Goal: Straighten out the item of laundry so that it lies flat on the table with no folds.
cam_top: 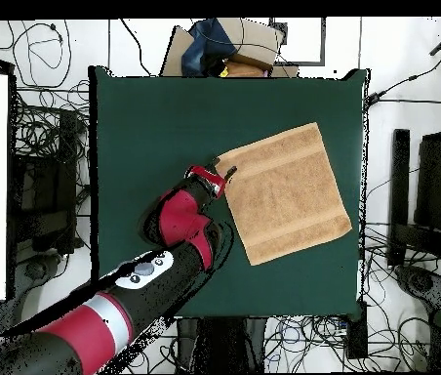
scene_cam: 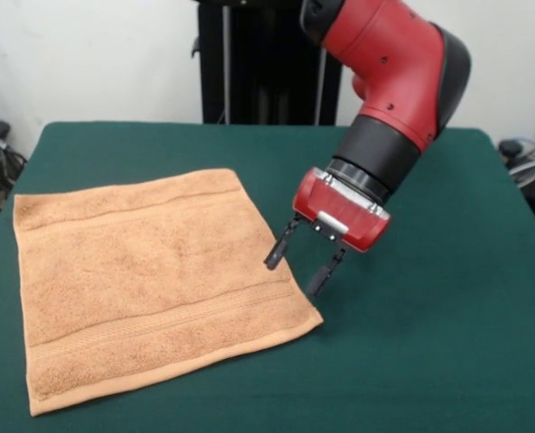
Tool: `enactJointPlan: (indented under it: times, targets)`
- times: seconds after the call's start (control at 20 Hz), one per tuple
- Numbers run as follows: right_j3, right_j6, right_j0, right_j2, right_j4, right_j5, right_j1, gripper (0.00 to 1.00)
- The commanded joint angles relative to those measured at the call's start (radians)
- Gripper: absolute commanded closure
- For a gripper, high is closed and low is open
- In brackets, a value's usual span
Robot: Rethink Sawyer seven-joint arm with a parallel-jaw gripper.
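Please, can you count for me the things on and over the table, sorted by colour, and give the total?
Tan-orange: 1, the roughly square terry-cloth towel, lying flat with woven band stripes.
Dark green: 1, the felt-like cloth-topped table.
Red and black: 1, the robot arm's gripper, open, beside the towel's edge and holding nothing.
Total: 3

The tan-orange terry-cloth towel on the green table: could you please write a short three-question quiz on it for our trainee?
1. True or false: the tan-orange terry-cloth towel lies folded in half on the dark green felt-topped table.
2. In the front view, the red and black end effector hangs closest to which towel edge? A) left B) right C) near
3. Fill in: the end effector's black fingers stand ____, holding nothing.

Key
1. False; it lies spread flat, with both woven bands showing.
2. B
3. open
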Motion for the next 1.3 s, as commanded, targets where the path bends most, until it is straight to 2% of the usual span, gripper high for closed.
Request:
enactJointPlan:
  times: [0.05, 0.6, 0.85, 1.05, 1.3]
  targets:
    - [0.048, 0.126, -0.036, 0.09, -0.047, 0.058, -0.029, 0.0]
    - [0.191, 0.06, -0.153, 0.17, -0.336, 0.168, -0.372, 0.0]
    - [0.193, 0.089, -0.17, 0.188, -0.403, 0.114, -0.36, 0.0]
    - [0.186, 0.072, -0.171, 0.19, -0.449, 0.14, -0.359, 0.0]
    - [0.201, 0.087, -0.202, 0.214, -0.501, 0.111, -0.39, 0.0]
